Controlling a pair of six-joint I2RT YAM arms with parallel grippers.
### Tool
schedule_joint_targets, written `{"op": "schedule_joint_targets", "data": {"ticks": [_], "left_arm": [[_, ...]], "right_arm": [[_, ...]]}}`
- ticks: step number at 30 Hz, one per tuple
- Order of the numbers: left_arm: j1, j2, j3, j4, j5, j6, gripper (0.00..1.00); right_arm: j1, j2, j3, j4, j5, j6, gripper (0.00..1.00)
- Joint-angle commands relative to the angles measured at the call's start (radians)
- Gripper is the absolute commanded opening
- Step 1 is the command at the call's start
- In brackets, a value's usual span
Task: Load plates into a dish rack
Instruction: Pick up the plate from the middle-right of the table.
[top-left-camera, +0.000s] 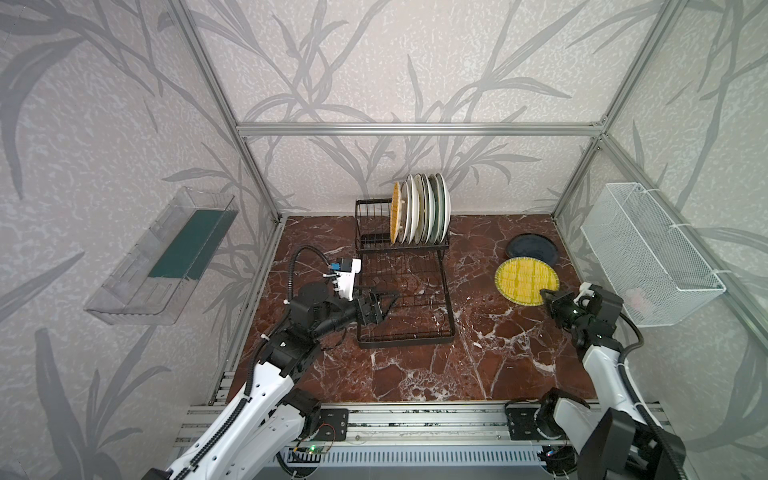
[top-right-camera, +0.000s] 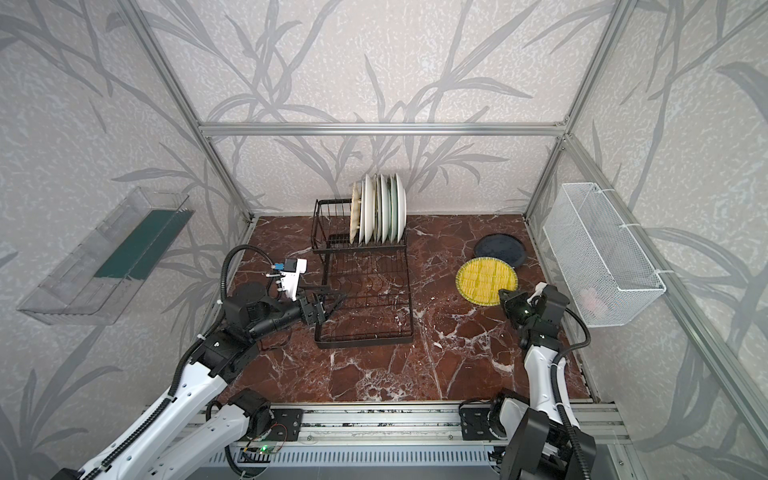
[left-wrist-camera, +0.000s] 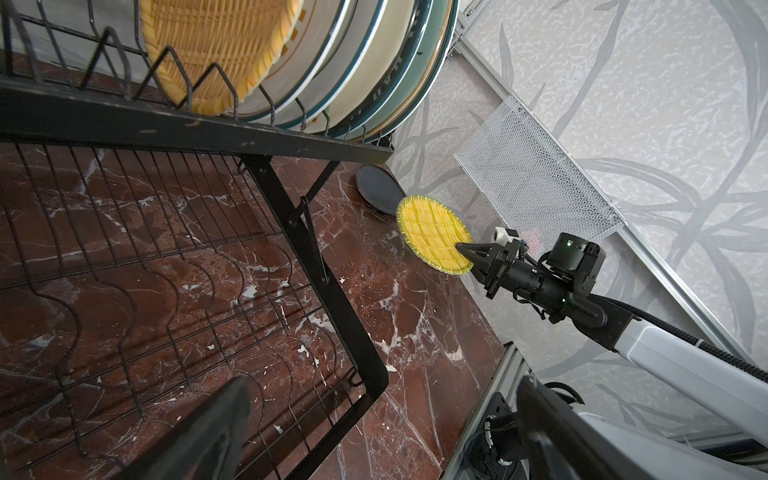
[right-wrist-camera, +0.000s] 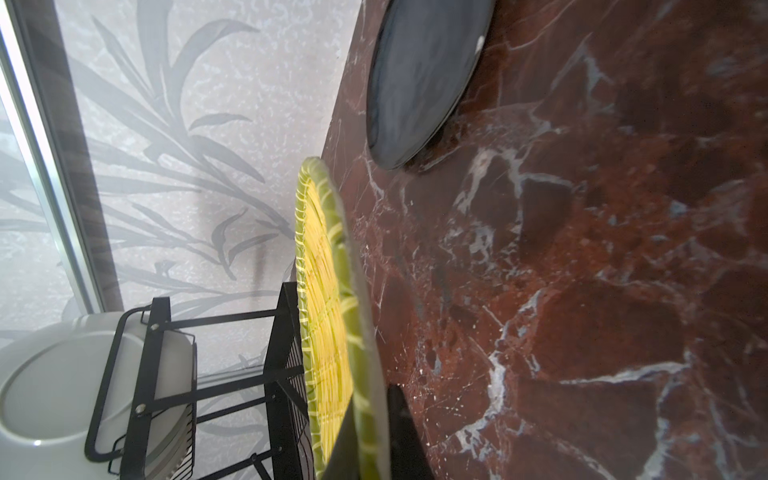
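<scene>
Yellow woven plate (top-left-camera: 524, 279) rim-pinched by right gripper (top-left-camera: 543, 294) — left gripper (top-left-camera: 385, 305) gapes above dish rack (top-left-camera: 407, 340).

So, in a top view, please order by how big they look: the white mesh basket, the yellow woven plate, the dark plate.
1. white mesh basket, clearly largest.
2. yellow woven plate.
3. dark plate, only slightly smaller; it lies farther from the camera, so the order of the two plates is unsure.

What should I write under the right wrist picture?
Right gripper shut on the yellow woven plate, dark plate lying beyond on the marble table.
</scene>
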Motion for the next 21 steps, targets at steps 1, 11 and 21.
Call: {"op": "schedule_joint_targets", "data": {"ticks": [1,11,21], "left_arm": [[0.005,-0.011,-0.02,0.032,-0.048,0.012,0.99],[-0.308,0.11,-0.014,0.137,-0.423,0.143,0.99],[-0.632,0.488,0.135,0.34,-0.692,0.738,0.99]], "right_arm": [[0.061,-0.015,0.098,-0.122,0.037,-0.024,0.0],[0.206,0.027,0.309,-0.438,0.171,-0.051,0.0],[0.35,0.017,0.43,-0.575,0.282,0.033,0.0]]}}
